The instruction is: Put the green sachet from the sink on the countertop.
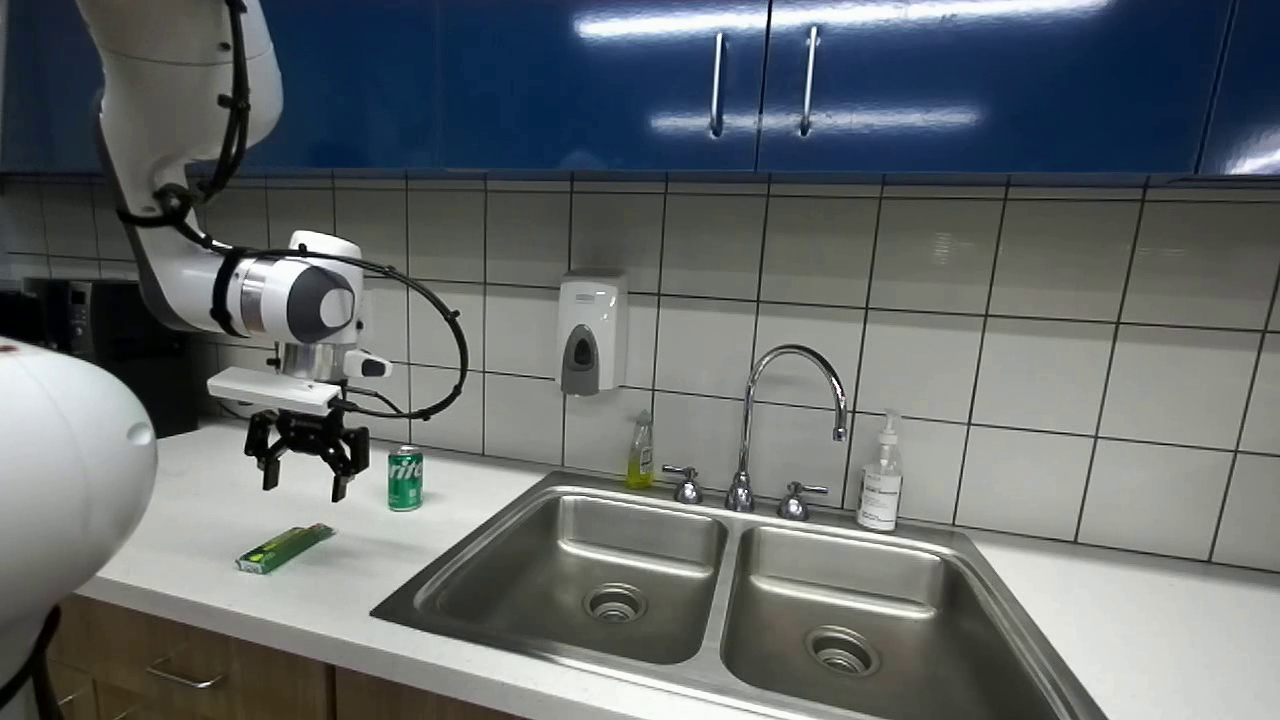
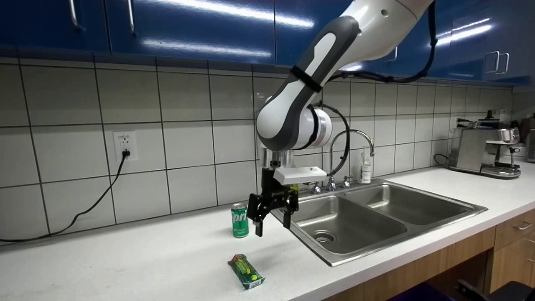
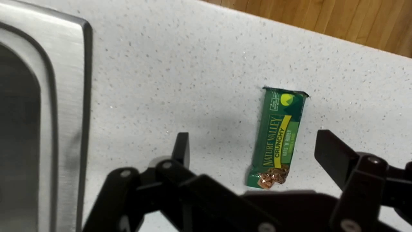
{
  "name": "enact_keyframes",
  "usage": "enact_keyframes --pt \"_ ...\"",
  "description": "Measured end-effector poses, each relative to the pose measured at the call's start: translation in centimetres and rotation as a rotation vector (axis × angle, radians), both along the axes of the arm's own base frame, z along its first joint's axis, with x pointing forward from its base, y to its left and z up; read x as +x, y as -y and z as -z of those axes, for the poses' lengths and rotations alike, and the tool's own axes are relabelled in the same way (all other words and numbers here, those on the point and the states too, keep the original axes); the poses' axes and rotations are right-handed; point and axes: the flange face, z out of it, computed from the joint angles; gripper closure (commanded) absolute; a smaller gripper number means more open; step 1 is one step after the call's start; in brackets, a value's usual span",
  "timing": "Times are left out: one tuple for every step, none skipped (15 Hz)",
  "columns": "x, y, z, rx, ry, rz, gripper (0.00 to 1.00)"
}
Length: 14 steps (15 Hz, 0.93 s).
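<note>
The gripper (image 1: 305,488) is spread wide and held in the air above the counter (image 1: 180,500), its two black fingers (image 3: 331,158) set well apart. In the wrist view, the green packet (image 3: 277,138) is seen lower down, framed between the fingers and apart from them. It is laid flat on the counter, to the left of the sink (image 1: 719,600) in both exterior views. It is long and glossy, slightly creased, and printed with a yellow band and, at one end, a brown, crumbly-looking patch. The counter is finished smooth and off-white, flecked with grey and tan. On the far side of the green packet, a green can (image 1: 405,480) is stood upright. The sink is formed of brushed steel, with two round-cornered basins (image 1: 640,560), each fitted with a round drain (image 1: 615,603). At its far side, a curved chrome faucet (image 1: 744,440) is mounted between two lever handles (image 1: 687,490), flanked by a see-through bottle (image 1: 640,464) of yellow-green liquid on the left and a pump bottle (image 1: 880,495) on the right. Pale glossy tiles (image 1: 920,370), parted by dark lines, are set behind, with shiny blue cupboards (image 1: 600,90) fixed above.
</note>
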Motion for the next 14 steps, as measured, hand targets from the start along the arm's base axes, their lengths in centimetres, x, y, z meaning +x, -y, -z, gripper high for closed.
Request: enact_keyframes --pt "-0.7 0.8 -0.6 -0.006 -0.006 0.011 0.00" --pt "-1.4 1.6 -1.2 -0.013 -0.013 0.022 0.00" --pt "-2.1 2.4 -1.8 -0.019 -0.019 0.035 0.00" --pt "-2.8 3.2 -2.4 -0.025 -0.023 0.046 0.00" --pt "-3.5 4.0 -3.0 -0.030 -0.025 0.056 0.00" --pt "-4.2 4.7 -3.6 -0.034 -0.028 0.067 0.00" --pt "-4.8 5.5 -4.1 -0.038 -0.032 0.076 0.00" --pt "-5.4 6.1 -4.6 -0.043 -0.036 0.084 0.00" --pt "-6.0 6.8 -5.0 -0.047 -0.040 0.092 0.00" --pt "-6.5 7.3 -5.4 -0.049 -0.042 0.099 0.00" --pt "-7.0 7.9 -5.8 -0.050 -0.043 0.107 0.00" --pt "-7.3 8.3 -6.2 -0.051 -0.045 0.113 0.00" --pt "-7.6 8.7 -6.7 -0.050 -0.044 0.119 0.00" --pt "-7.7 8.9 -6.9 -0.049 -0.039 0.122 0.00"
